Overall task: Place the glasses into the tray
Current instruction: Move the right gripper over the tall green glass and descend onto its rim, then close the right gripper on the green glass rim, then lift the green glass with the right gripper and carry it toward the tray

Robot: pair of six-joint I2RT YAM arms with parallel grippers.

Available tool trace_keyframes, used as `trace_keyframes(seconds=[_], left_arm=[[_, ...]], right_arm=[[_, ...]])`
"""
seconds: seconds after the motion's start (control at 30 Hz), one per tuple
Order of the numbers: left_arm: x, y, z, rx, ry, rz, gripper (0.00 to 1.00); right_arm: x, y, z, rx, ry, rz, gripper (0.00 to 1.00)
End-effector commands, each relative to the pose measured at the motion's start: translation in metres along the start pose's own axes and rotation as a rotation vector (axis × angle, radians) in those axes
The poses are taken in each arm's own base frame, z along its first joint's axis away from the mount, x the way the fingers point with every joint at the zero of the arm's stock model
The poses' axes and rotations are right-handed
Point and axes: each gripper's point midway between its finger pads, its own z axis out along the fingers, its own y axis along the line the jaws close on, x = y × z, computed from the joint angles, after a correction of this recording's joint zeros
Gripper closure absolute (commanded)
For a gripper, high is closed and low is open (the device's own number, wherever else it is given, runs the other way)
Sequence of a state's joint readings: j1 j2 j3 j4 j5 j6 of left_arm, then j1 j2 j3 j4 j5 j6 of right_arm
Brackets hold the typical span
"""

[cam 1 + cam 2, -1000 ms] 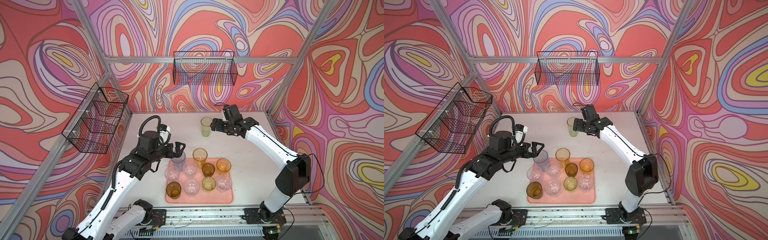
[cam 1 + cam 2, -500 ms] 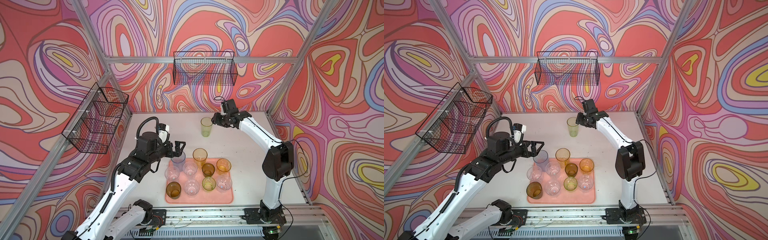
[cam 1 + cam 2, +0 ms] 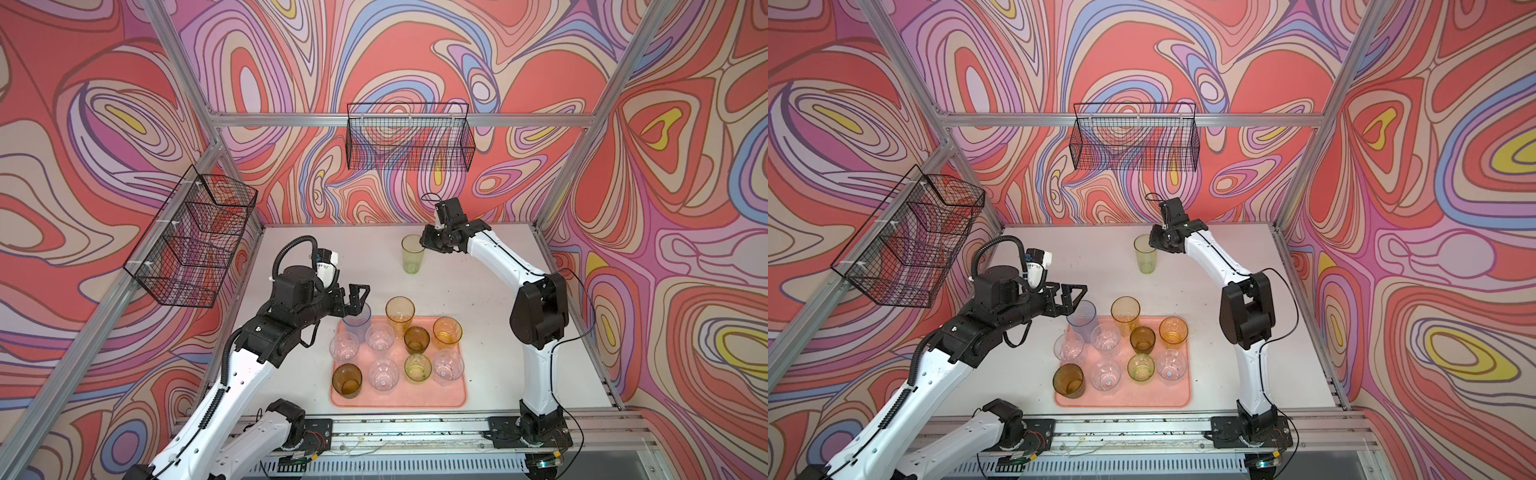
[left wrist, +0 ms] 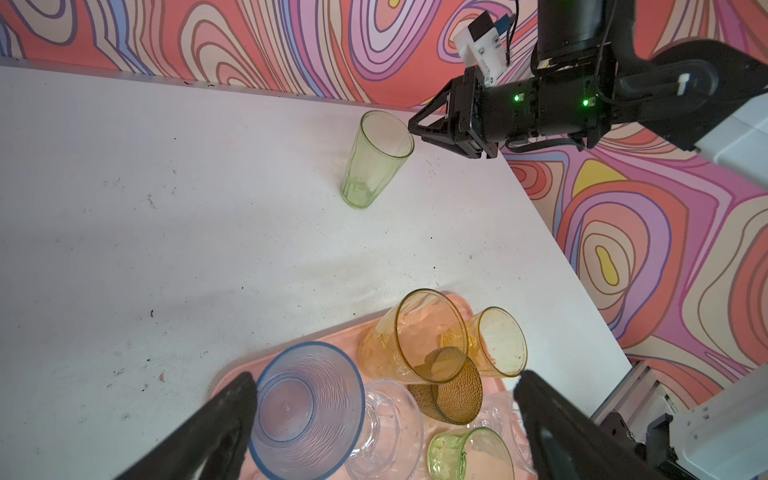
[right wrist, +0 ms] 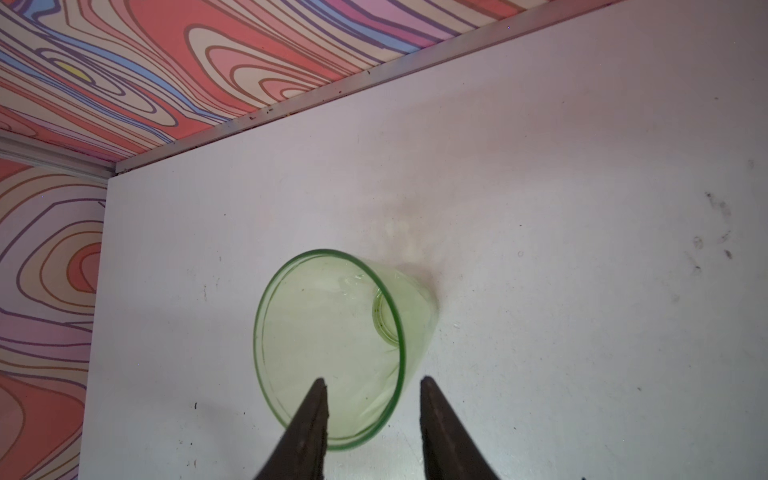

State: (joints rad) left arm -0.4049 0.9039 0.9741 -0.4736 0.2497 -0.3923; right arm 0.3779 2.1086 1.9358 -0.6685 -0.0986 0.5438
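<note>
Yellow-green glass (image 3: 412, 253) stands upright alone at the back of the white tabletop (image 3: 478, 291), well apart from the tray (image 3: 415, 401). Right hand (image 3: 428, 243) is at its rim. In the right wrist view the fingers (image 5: 311, 415) straddle the glass wall, one inside and one outside, narrowed but with gaps showing. Whether they press the wall I cannot tell.

The salmon-pink tray lies near the front edge with ten glasses upright on it. Pale blue glass (image 3: 357, 322) is at the far-left corner, tall yellow glass (image 3: 400, 311) beside it. Short clear, brown, green and orange ones fill the rest.

Left hand (image 3: 360, 296) is spread wide and grips nothing, just above the pale blue glass.
</note>
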Motion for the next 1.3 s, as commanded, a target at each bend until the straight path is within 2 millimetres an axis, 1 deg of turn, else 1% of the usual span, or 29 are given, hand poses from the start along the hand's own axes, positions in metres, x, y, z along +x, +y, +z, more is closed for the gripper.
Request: trace_keyframes(seconds=[0.0,0.03,0.2,0.63,0.73,0.8,0.9,1.03,1.17,1.27], left_arm=[[-0.002,0.004,-0.002,-0.018,-0.022,0.022,0.00],[-0.001,0.004,-0.002,-0.017,-0.021,0.023,0.00],[0.000,0.006,-0.001,-0.025,-0.020,0.030,0.00],[0.002,0.010,0.000,-0.042,-0.014,0.032,0.00],[0.002,0.011,0.000,-0.044,-0.014,0.032,0.00],[0.003,0.011,0.001,-0.044,-0.012,0.032,0.00],[0.003,0.011,0.001,-0.043,-0.012,0.031,0.00],[0.003,0.011,0.001,-0.046,-0.013,0.029,0.00],[0.002,0.011,0.001,-0.043,-0.014,0.026,0.00],[0.002,0.010,0.001,-0.040,-0.015,0.020,0.00]], right_arm=[[-0.004,-0.005,0.002,0.018,0.000,0.004,0.66],[-0.003,-0.005,0.004,0.020,0.003,0.004,0.68],[-0.001,-0.007,0.010,0.025,0.014,0.007,0.71],[0.001,-0.009,0.022,0.034,0.033,0.010,0.78],[0.003,-0.010,0.023,0.038,0.037,0.009,0.83],[0.002,-0.011,0.022,0.040,0.037,0.008,0.85],[0.003,-0.013,0.023,0.051,0.038,0.007,0.91],[0.004,-0.016,0.021,0.062,0.036,0.005,0.94],[0.002,-0.014,0.014,0.061,0.028,0.001,1.00],[0.001,-0.013,0.006,0.055,0.018,-0.003,1.00]])
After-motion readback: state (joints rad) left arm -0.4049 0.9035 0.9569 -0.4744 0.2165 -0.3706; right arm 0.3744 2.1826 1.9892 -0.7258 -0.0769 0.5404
